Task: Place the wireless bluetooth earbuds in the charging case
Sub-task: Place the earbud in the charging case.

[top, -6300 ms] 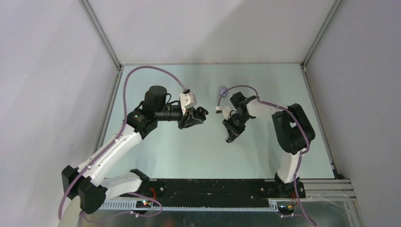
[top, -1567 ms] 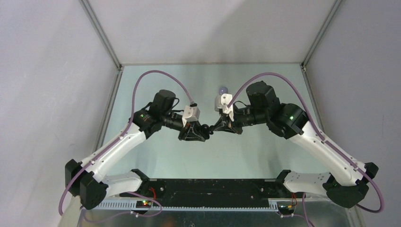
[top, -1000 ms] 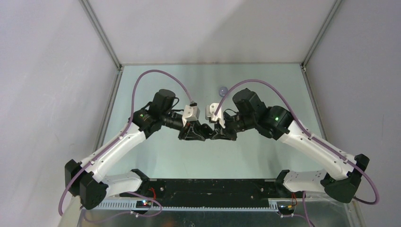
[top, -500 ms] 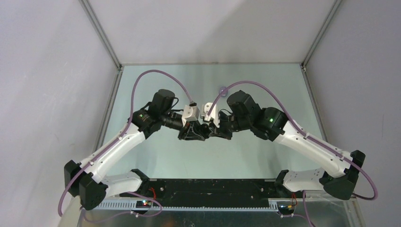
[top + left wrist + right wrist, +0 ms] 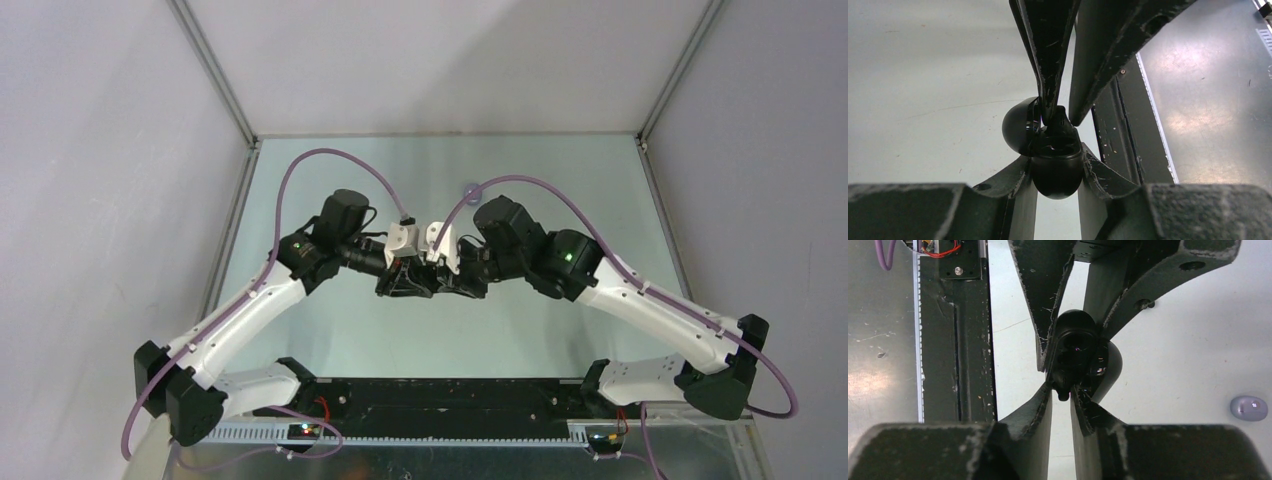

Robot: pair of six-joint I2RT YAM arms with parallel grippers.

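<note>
My left gripper is shut on the body of a black charging case. The case hangs above the table with its lid swung open. My right gripper meets it tip to tip at the table's middle. A small black earbud sits at the case mouth between the right fingertips. They stand slightly apart on either side of it. In the left wrist view the earbud pokes into the case's well, and how deep it sits is hidden.
A pale purple rounded piece lies alone on the table behind the grippers. The black base rail runs along the near edge, and grey walls enclose the light green table.
My right arm has moved left until its fingertips reach the case in the left gripper. Its jaws have parted a little around the earbud. The left arm has shifted a little.
</note>
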